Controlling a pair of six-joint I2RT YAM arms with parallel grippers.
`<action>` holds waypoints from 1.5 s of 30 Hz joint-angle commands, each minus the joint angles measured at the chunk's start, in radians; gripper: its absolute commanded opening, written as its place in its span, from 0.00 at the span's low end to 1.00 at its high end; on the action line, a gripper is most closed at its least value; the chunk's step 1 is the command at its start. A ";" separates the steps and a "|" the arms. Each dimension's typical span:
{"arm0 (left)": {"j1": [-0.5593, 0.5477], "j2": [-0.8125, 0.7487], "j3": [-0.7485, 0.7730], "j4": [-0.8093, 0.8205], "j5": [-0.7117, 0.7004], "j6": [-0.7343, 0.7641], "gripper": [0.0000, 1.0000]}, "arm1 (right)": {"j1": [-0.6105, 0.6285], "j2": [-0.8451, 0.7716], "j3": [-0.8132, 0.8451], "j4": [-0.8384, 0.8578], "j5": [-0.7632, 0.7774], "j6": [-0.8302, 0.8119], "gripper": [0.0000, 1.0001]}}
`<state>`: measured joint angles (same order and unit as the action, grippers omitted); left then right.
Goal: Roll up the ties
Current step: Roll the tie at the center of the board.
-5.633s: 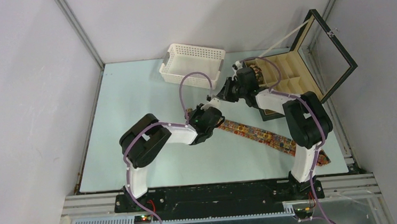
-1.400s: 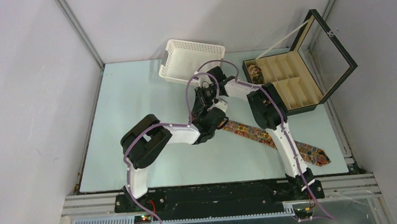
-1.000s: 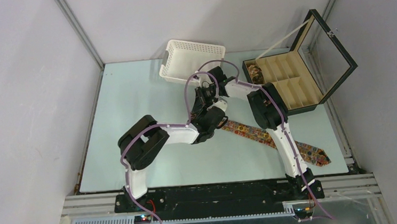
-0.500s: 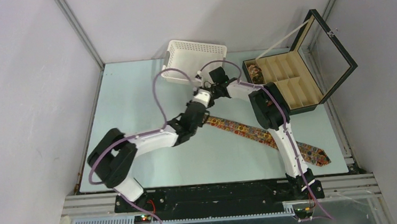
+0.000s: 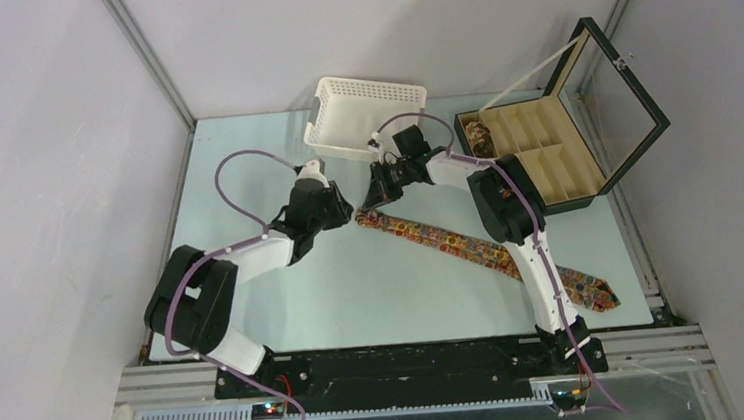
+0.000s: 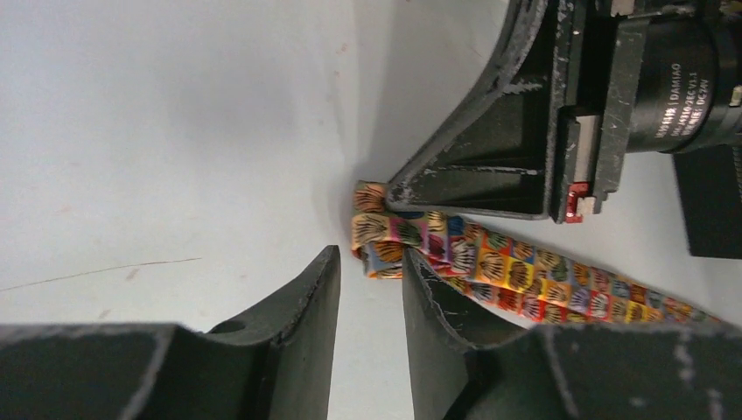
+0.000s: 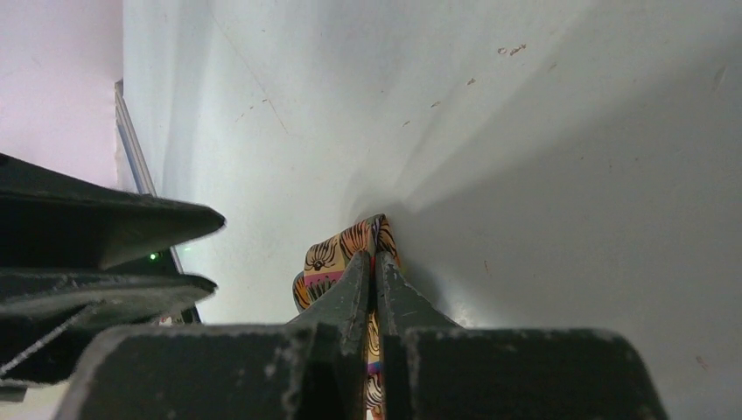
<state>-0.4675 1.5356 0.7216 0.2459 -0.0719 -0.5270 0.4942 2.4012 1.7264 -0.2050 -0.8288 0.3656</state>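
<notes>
Swung away to the left since half a second ago, the left arm no longer lies over the flat strip, and its left gripper (image 6: 369,258) has backed off to the strip's narrow end.

From above, the long narrow fabric necktie with a busy red, orange and yellow pattern (image 5: 471,247) runs diagonally across the pale blue table (image 5: 405,298). The right arm crosses over it and hides a stretch near its wide end. A small patterned coiled tie (image 5: 480,139) sits in the far-left compartment of the open black box with a glass lid (image 5: 548,206), too small to read in detail. Beside the box stands the white perforated plastic basket (image 5: 379,94).

In the right wrist view the fingers cover most of the fabric; only a folded tip shows past them. The right gripper (image 7: 374,262) is pressed closed on that narrow tip, pinning it at the table surface.

The left gripper's jaws stand partly apart with nothing between them, their tips just beside the folded end. Whether one finger brushes the fabric cannot be told.
</notes>
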 commanded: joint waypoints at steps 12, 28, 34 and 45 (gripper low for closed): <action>0.020 0.100 -0.007 0.103 0.102 -0.170 0.42 | -0.003 -0.034 -0.013 -0.033 0.037 0.030 0.04; 0.051 0.188 0.027 0.133 0.123 -0.190 0.46 | 0.004 -0.029 -0.006 -0.043 0.045 0.022 0.03; 0.059 0.210 0.003 0.236 0.177 -0.215 0.45 | 0.004 -0.027 -0.005 -0.044 0.045 0.022 0.04; 0.084 0.186 -0.073 0.365 0.203 -0.270 0.41 | 0.004 -0.023 -0.005 -0.045 0.046 0.020 0.04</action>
<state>-0.4004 1.7409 0.6678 0.5140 0.1055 -0.7628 0.4953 2.3985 1.7264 -0.2020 -0.8036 0.3729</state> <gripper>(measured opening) 0.419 0.037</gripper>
